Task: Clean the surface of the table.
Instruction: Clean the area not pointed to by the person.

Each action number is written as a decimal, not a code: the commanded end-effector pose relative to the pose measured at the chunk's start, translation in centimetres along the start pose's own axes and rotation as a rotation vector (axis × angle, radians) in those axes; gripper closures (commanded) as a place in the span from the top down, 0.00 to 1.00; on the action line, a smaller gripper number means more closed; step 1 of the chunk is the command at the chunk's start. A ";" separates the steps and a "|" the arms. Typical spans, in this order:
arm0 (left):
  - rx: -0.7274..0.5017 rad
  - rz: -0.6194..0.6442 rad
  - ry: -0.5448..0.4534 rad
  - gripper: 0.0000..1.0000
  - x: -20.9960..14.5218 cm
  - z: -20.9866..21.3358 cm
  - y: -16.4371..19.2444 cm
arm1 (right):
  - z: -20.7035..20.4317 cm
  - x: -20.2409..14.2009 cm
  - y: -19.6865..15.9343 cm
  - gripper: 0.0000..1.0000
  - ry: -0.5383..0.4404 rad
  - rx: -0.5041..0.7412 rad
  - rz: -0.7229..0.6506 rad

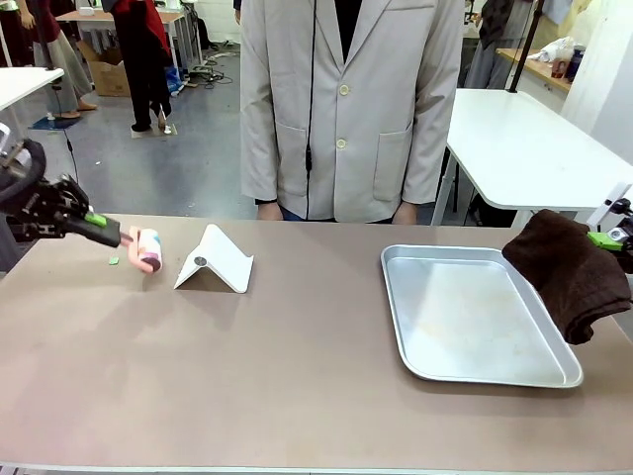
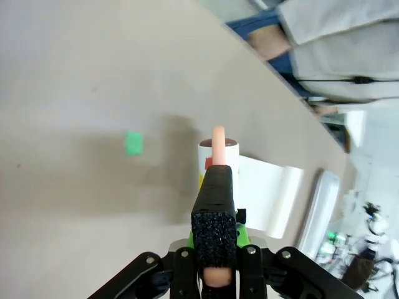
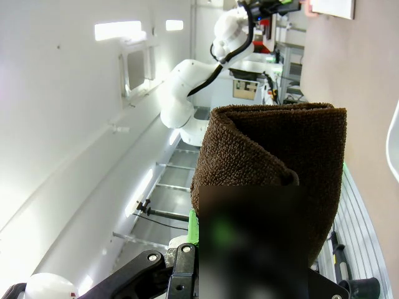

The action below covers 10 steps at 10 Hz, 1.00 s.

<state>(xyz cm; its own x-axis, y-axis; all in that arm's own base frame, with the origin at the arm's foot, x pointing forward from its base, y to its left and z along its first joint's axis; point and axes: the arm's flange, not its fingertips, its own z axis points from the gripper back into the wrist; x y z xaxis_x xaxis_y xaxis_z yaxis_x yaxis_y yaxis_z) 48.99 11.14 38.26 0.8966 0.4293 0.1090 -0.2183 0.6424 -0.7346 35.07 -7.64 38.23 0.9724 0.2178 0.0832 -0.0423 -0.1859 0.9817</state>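
While your left pincer [image 1: 107, 230] is clamped on the pink handle of a lint roller [image 1: 148, 247], the roll hangs low over the far-left part of the bench [image 1: 247, 376]. It is clear of the top. The broad taupe bench runs across the whole front view, between you and the person [image 1: 346, 109] standing at its far edge.

A small green scrap [image 1: 114, 260] lies on the bench just beside the roll, on its near-left side. In the left wrist view it sits apart from the roll, off to the left of the handle line. A white folded stand [image 1: 215, 259] is near the roll on the other side, and a silver metal tray [image 1: 392, 302] rests on the right half.

Your right pincer [image 1: 608, 237] is closed on a folded dark brown towel [image 1: 569, 272], held up beside the tray's far-right corner and clear of the bench.

You look to be at the debris pick-up step, with wiping not yet begun. Next, bring the roll down flat and run it over the scrap, keeping the stroke short so the roll does not knock the stand. The towel pass will probably need the stand and tray dealt with, or worked around.
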 end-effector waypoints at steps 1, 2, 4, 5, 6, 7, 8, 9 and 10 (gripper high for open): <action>-0.245 -0.078 -0.013 0.22 -1.7 5.1 -0.7 | 0.0 -0.1 0.5 0.00 0.003 -0.007 0.008; -0.305 -0.094 0.007 0.22 -2.7 8.2 -0.6 | 0.0 -0.1 0.5 0.00 0.003 -0.007 0.008; -0.346 -0.089 0.044 0.22 -4.2 12.9 1.2 | 0.0 -0.1 0.5 0.00 0.003 -0.007 0.008; -0.345 -0.082 0.064 0.22 -5.1 15.1 2.8 | 0.0 -0.1 0.5 0.00 0.003 -0.007 0.008; -0.382 -0.065 0.059 0.22 -6.1 17.4 5.1 | 0.0 -0.1 0.5 0.00 0.003 -0.007 0.008; -0.422 -0.056 0.031 0.22 -6.9 19.3 7.9 | 0.0 -0.1 0.5 0.00 0.003 -0.007 0.008; -0.469 -0.019 0.009 0.22 -7.1 20.4 10.8 | 0.0 -0.1 0.5 0.00 0.003 -0.007 0.008; -0.518 -0.001 0.025 0.22 -7.0 20.7 12.5 | 0.0 -0.1 0.5 0.00 0.003 -0.007 0.008; -0.552 0.004 0.054 0.22 -6.9 20.8 14.0 | 0.0 -0.1 0.5 0.00 0.003 -0.007 0.008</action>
<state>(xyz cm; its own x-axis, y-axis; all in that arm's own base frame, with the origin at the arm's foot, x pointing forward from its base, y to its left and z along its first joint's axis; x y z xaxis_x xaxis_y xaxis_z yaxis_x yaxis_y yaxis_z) 30.21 29.23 41.57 0.9005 0.4278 0.0777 -0.0376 0.2545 -0.9663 35.08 -7.66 38.23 0.9726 0.2172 0.0833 -0.0428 -0.1852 0.9818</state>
